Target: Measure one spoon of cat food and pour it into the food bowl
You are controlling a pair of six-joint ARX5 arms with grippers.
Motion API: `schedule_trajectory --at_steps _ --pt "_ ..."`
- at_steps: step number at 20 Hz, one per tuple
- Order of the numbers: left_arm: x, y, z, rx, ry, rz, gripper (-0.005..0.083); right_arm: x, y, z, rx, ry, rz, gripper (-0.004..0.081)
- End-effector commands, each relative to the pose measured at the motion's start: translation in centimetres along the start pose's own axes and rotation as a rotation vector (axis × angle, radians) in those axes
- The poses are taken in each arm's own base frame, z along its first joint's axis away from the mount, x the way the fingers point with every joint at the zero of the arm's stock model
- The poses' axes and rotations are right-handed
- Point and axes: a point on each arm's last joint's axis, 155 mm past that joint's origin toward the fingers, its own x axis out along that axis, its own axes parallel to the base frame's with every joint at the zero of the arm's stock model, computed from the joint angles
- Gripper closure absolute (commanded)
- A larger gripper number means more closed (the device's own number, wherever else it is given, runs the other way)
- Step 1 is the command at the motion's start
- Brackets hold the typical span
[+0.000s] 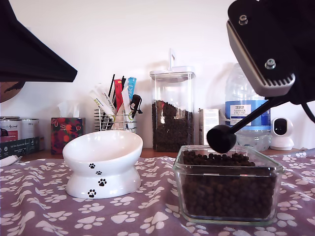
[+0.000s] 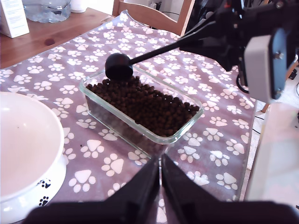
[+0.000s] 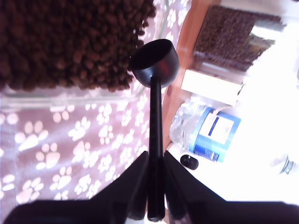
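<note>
Second tool (image 3: 156, 186) pinching handle of black scoop (image 1: 221, 138), cup at far edge of clear glass container (image 1: 228, 184), just over heaped kibble (image 1: 227, 189); cup looks empty in second wrist view. First tool (image 2: 161, 179) pressed together, nothing in it, hovering above paw-print cloth (image 1: 147, 216) on bench, btwn container and white paw-print bowl (image 1: 103, 164). Bowl at exterior view's left, empty. Tall canister (image 1: 172, 110) w/ more kibble behind, water bottle (image 1: 247, 110) at exterior view's right.
</note>
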Motion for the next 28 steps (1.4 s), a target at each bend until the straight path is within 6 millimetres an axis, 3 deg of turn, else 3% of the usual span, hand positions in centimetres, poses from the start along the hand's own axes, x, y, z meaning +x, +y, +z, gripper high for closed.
schedule_trajectory --at_steps 1,10,16,20,28 --pt "0.1 -0.2 0.0 -0.002 -0.001 -0.01 0.0793 0.2 -0.4 -0.2 -0.006 0.007 0.008 0.0783" --pt "0.1 -0.6 0.0 -0.002 0.0 -0.032 0.0793 0.1 3.7 -0.2 -0.06 -0.023 0.164 0.0783" --pt "0.1 -0.6 0.0 -0.002 0.0 -0.032 0.0793 -1.0 5.0 2.3 -0.056 -0.137 0.214 0.0783" --pt "0.1 -0.6 0.0 -0.002 0.0 -0.032 0.0793 -1.5 5.8 2.9 -0.048 -0.16 0.242 0.0783" --pt "0.1 -0.6 0.0 -0.001 0.0 -0.032 0.0793 -1.7 6.2 3.5 0.223 -0.158 0.287 0.0783"
